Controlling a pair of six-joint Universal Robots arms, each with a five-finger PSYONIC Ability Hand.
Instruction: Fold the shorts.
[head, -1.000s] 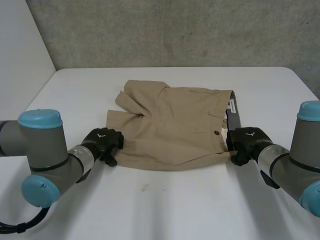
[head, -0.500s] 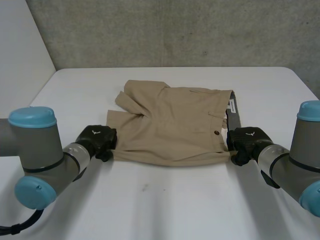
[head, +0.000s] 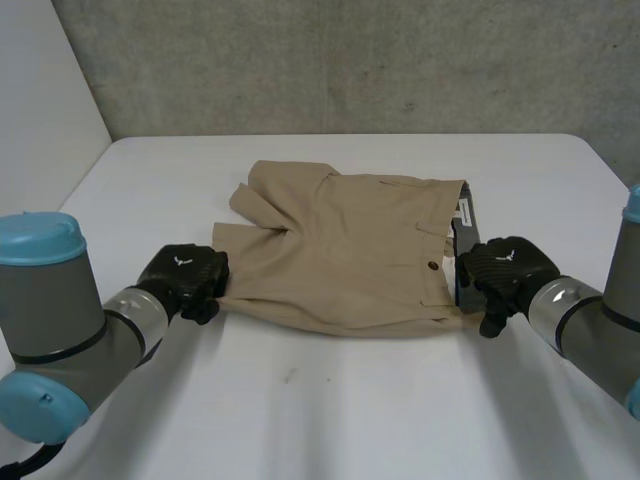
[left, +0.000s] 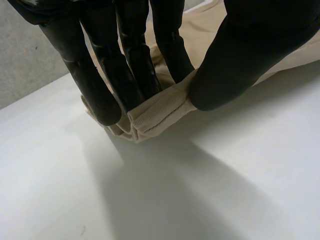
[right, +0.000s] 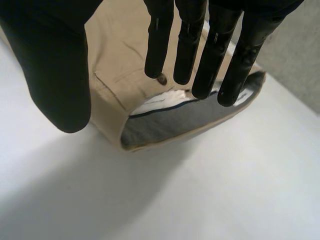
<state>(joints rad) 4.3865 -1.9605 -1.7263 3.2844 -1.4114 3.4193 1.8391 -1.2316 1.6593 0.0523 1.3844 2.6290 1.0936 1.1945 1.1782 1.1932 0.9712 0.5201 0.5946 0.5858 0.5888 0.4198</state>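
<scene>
My left hand (head: 185, 278) pinches a leg hem (left: 160, 107) of the shorts (head: 350, 250); my right hand (head: 505, 268), fingers straight over the waistband (right: 180, 122), should grip before we lift evenly.

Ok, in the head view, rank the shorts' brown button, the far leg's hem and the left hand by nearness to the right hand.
1. The brown button: just beside the right hand.
2. The far leg's hem: at the opposite end of the shorts, far side.
3. The left hand: farthest, pinching the near leg's end.
</scene>
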